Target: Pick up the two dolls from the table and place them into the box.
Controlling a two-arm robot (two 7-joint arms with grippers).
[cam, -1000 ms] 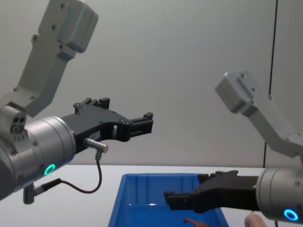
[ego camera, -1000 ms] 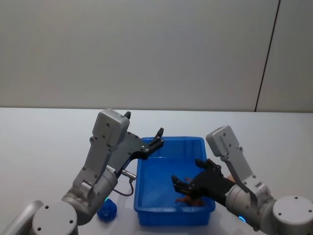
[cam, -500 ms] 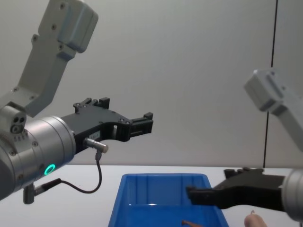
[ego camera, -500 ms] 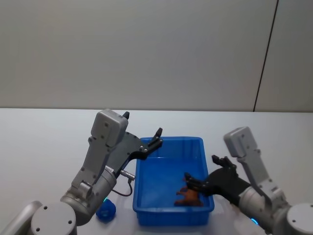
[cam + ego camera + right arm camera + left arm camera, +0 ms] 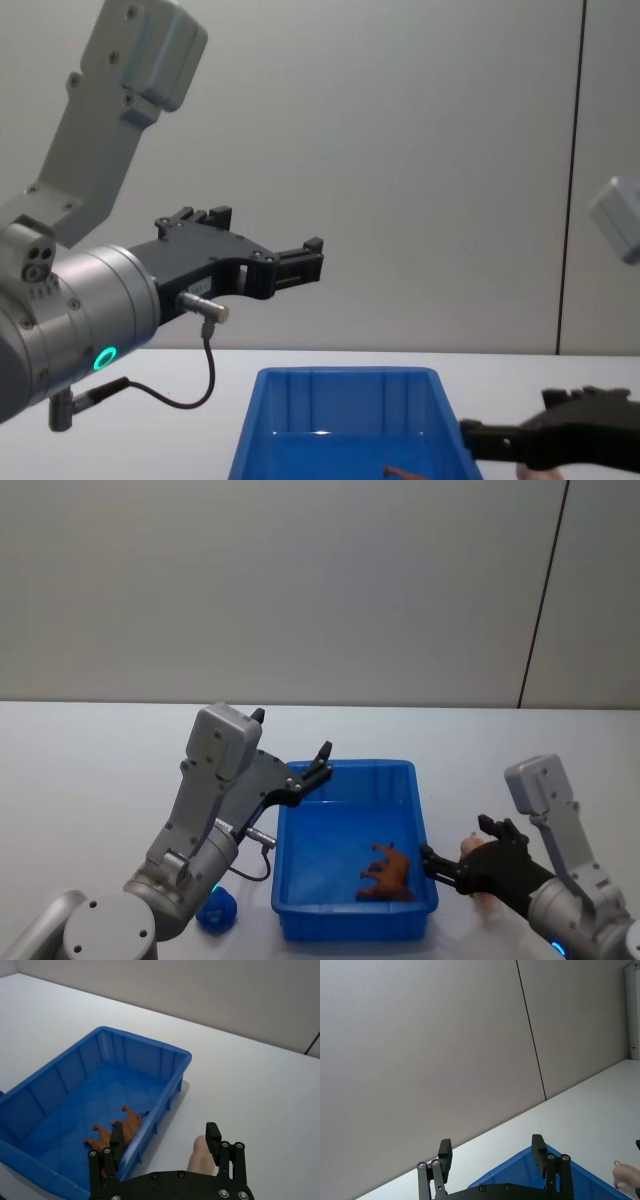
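- the right gripper [image 5: 447, 868], jaws spread wide and empty, hangs just outside the right wall of the bright blue plastic box [image 5: 380, 780], over the pale pink pig-like doll [image 5: 199, 1156] on the white surface [image 5: 100, 770].
- a brown four-legged toy [image 5: 386, 873] lies in the box, and the rounded dark blue doll [image 5: 218, 910] sits beside its left wall.
- looks like the pink doll's pick-up: lower, close, mind the box wall, with free surface rightward.
- the left gripper [image 5: 312, 768], open, hovers over the rear-left rim.
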